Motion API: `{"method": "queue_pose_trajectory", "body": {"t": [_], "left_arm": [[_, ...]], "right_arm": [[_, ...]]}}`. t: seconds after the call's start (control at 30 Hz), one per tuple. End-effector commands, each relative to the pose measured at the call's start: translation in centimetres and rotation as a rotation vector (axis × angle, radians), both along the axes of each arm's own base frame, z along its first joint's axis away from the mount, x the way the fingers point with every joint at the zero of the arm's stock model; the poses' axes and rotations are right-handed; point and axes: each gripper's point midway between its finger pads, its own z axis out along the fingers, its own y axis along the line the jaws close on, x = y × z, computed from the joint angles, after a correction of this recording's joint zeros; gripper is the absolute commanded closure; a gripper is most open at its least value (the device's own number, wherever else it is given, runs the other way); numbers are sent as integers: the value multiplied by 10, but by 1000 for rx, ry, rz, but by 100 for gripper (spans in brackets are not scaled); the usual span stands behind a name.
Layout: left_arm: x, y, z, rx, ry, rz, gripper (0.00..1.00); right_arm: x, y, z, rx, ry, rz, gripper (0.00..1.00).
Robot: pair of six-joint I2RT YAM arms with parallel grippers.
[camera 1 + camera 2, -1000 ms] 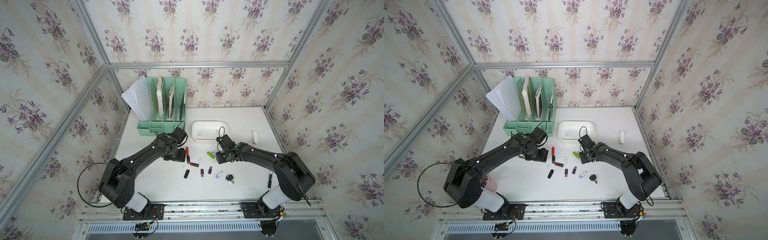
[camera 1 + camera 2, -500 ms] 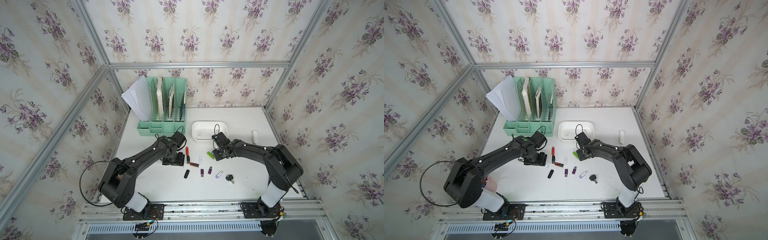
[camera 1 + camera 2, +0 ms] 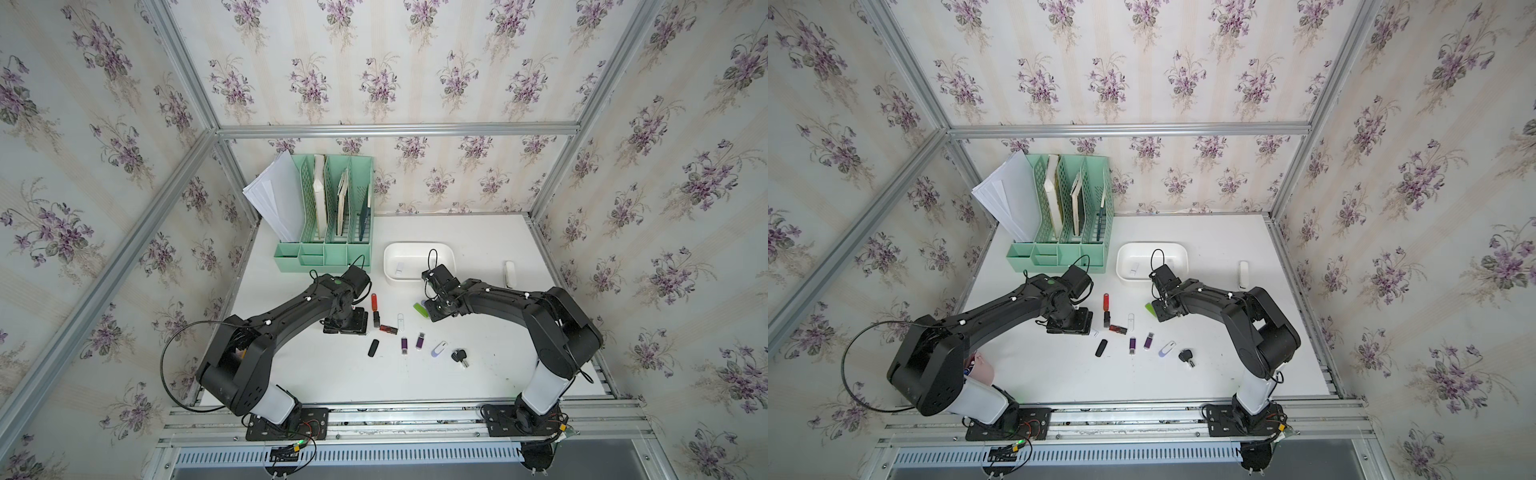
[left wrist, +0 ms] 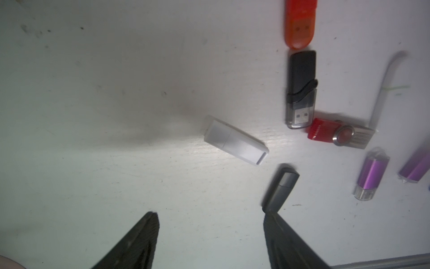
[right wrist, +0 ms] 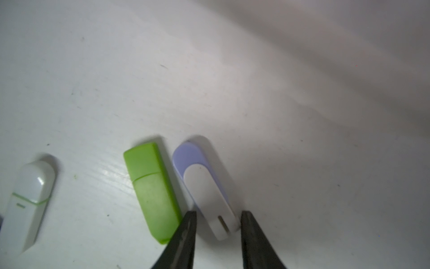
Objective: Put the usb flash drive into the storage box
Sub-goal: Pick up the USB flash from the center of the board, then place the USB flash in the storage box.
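The storage box (image 3: 388, 266) (image 3: 1152, 245) is a shallow white tub at the back middle, with one white drive (image 3: 400, 269) lying inside. My right gripper (image 5: 218, 216) (image 3: 432, 311) points down at the table just in front of the box. Its jaws stand narrowly apart, astride the end of a lilac-and-white usb flash drive (image 5: 202, 181) that lies flat. One pad touches the drive; a thin gap shows on the other side. A green drive (image 5: 152, 188) (image 3: 420, 309) lies beside it. My left gripper (image 4: 209, 215) (image 3: 347, 322) hangs open over bare table near a frosted white drive (image 4: 236, 143).
Several more drives lie in the middle: orange (image 3: 375, 301), black (image 3: 373, 348), two purple (image 3: 404, 345), red swivel (image 3: 388, 329). A black key (image 3: 459, 356) lies nearer the front. A mint file organizer (image 3: 332, 232) stands back left, a white stick (image 3: 509, 274) far right, a pink cup (image 3: 982, 370) by the left base.
The right gripper's jaws have narrowed round the lilac-and-white drive, and that arm's elbow has drawn in toward the middle. The left gripper has slid slightly toward the front, still open.
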Motion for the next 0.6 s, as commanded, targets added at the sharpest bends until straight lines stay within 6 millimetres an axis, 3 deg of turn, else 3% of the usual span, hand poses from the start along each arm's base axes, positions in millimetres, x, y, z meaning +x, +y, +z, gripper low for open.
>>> {"method": "queue_pose_trajectory", "body": {"t": [0.0, 0.23, 0.57], "left_arm": [[1, -1, -3, -6, 6, 5, 24], [-1, -6, -7, -23, 31, 4, 24], [-3, -6, -14, -20, 53, 6, 23]], "right_arm": [[-6, -2, -3, -14, 29, 12, 66], [-5, 0, -3, -5, 29, 18, 77], [-8, -4, 3, -12, 27, 11, 80]]}}
